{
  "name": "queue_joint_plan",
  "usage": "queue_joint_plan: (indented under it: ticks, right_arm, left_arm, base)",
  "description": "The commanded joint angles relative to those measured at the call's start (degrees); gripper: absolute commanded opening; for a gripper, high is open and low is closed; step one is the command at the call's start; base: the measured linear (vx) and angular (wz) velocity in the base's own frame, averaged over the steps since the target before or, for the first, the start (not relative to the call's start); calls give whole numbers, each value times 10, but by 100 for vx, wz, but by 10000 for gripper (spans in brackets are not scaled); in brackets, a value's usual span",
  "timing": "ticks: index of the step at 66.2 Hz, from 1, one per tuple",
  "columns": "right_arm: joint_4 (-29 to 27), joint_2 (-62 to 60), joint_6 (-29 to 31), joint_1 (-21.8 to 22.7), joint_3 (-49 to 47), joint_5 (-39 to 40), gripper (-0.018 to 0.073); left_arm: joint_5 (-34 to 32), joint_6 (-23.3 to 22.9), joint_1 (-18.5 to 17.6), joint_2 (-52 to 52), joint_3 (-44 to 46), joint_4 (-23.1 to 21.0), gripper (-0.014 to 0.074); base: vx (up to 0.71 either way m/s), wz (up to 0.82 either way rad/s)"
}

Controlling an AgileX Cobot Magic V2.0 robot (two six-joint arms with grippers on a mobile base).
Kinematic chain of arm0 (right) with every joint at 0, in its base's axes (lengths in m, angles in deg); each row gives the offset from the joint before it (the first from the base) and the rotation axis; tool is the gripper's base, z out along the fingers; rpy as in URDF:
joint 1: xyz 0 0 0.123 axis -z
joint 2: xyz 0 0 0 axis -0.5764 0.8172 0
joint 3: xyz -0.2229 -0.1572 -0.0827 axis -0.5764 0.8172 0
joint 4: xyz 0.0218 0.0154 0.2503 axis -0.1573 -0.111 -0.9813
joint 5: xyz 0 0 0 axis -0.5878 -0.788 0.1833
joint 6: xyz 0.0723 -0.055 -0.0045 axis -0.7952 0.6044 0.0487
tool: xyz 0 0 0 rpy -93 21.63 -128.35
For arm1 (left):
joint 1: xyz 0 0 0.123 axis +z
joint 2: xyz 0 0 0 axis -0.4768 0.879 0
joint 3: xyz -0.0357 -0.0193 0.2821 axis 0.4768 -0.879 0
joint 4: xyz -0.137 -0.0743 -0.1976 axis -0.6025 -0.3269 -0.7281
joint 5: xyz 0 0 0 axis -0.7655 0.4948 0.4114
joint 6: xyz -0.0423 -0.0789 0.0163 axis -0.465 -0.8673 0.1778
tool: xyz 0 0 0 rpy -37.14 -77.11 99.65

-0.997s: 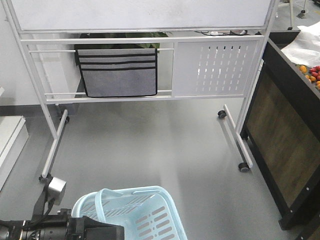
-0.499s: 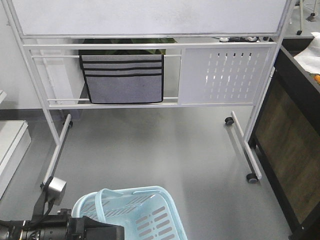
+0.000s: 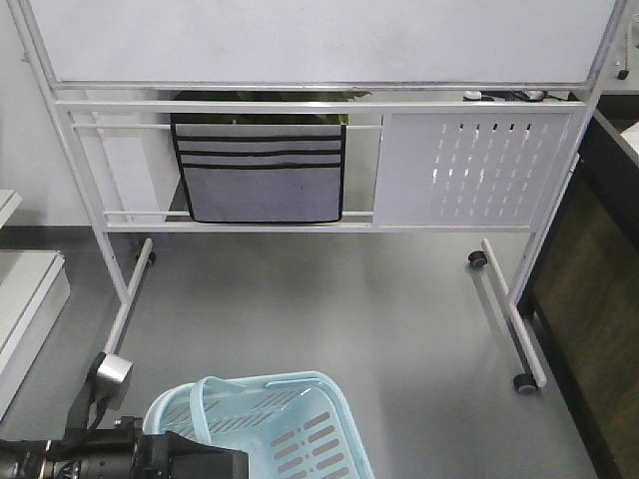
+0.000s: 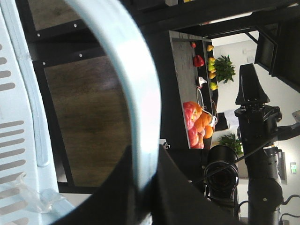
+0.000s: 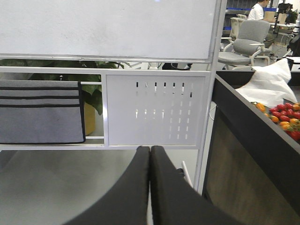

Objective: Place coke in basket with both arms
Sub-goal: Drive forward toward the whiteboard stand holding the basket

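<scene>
Exterior front-facing: basket (image 3: pixel 290 441) is cut off by the bottom edge, beside the half-hidden left arm (image 3: pixel 150 461); bare floor (image 3: pixel 319 299) runs ahead to the whiteboard stand (image 3: pixel 300 105). Left wrist: left fingers (image 4: pixel 119 190) pinch the basket's hoop handle (image 4: pixel 133 75). Right wrist: right fingers (image 5: pixel 140 187) pressed together.

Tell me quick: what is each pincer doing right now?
Left pincer: closed on the basket handle.
Right pincer: closed, holding nothing.
</scene>
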Motion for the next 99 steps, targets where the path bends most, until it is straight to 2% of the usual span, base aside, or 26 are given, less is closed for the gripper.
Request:
queue_joint_plan:
  ticks: [1, 39, 99]
  right_arm:
    - [4, -8, 2, 1, 9, 43, -9]
    - [4, -8, 2, 1, 9, 43, -9]
    - [4, -8, 2, 1, 9, 43, -9]
  left_arm:
    - [-140, 5, -3, -18, 6, -22, -7]
    - [-140, 5, -3, -18, 6, -22, -7]
    - [-140, 5, -3, -18, 6, -22, -7]
  base:
    - [16, 9]
    - [16, 19]
    - [12, 41]
